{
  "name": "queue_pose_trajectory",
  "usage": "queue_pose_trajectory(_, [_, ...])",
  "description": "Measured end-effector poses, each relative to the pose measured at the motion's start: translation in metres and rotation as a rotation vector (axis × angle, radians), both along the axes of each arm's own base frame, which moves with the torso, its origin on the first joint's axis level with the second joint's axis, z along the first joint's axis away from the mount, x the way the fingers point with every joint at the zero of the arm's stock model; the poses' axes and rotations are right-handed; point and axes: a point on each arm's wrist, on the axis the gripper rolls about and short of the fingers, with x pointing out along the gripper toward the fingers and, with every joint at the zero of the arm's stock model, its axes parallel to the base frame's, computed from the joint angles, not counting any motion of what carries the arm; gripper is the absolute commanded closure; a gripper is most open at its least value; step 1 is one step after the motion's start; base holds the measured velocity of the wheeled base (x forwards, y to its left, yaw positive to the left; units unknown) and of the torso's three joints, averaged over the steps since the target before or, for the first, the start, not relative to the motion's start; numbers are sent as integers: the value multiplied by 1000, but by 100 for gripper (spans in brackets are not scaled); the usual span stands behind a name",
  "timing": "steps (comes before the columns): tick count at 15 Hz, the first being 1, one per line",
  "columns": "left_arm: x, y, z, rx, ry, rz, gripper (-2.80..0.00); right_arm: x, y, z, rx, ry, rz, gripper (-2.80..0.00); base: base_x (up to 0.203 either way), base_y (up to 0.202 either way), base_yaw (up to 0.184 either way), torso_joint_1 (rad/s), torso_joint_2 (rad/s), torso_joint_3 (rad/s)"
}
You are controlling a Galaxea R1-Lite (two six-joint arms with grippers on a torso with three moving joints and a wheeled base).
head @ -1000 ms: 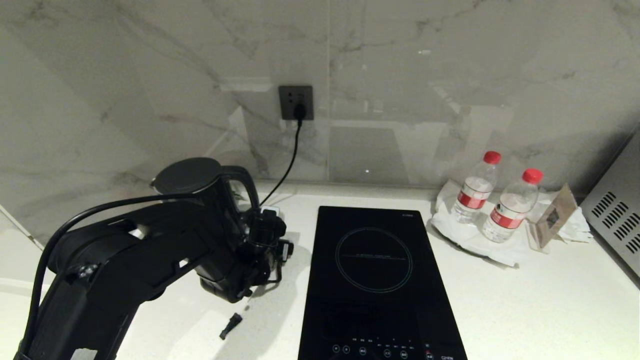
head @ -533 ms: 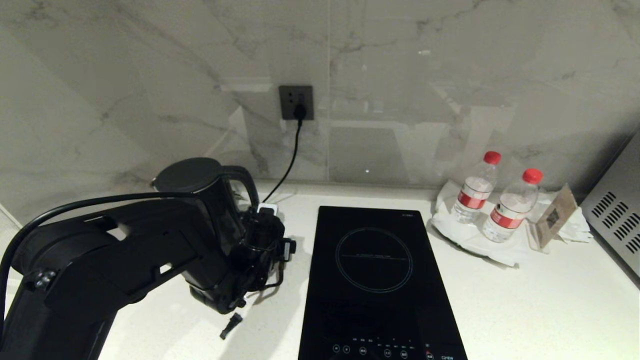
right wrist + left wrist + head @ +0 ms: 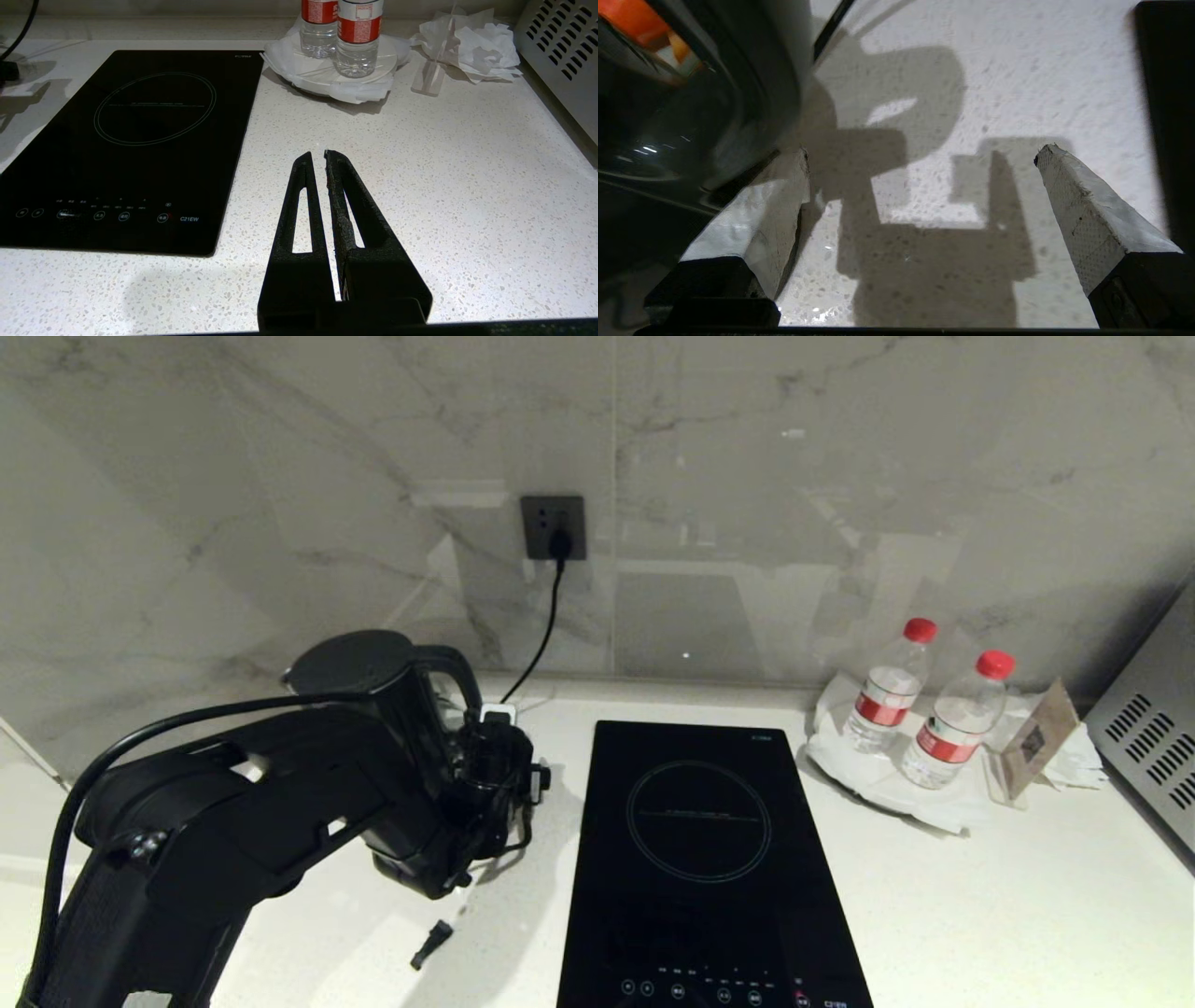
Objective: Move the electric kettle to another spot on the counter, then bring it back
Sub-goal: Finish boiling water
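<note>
Left gripper point(image 3: 920, 154) spread wide, empty, beside electric kettle point(image 3: 383, 709) on surface point(image 3: 980, 896). Right gripper point(image 3: 317, 156) closed, parked above surface.

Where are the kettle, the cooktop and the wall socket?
kettle point(image 3: 350, 663): head view, on its flat round lid.
cooktop point(image 3: 698, 821): head view, inside its cooking ring.
socket point(image 3: 541, 518): head view, on its dark faceplate above the plug.

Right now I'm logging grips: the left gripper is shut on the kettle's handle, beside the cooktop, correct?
Not shut. The left wrist view shows the left gripper open, with only bare counter between its fingers; the electric kettle lies beside one finger. It is beside the cooktop.
</note>
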Motion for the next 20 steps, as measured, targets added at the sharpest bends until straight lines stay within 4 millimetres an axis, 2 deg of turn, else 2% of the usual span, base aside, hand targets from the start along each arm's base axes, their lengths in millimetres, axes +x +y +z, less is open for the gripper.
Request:
queue_pose_trajectory(4, [4,10,-9,9,17,23,-280,0,0,0,0,0,-1,0,0,0,0,0,0,0])
queue_pose_trajectory(8, [1,9,-9,11,24,17,-280,0,0,0,0,0,-1,0,0,0,0,0,0,0])
queue_pose_trajectory(14, [-14,-3,0,-5,25,-15,-280,0,0,0,0,0,1,0,0,0,0,0,0,0])
queue_pose_trajectory(20, [-30,-8,-10,10,75,-50,-280,0,0,0,0,0,0,0,0,0,0,0,0,0])
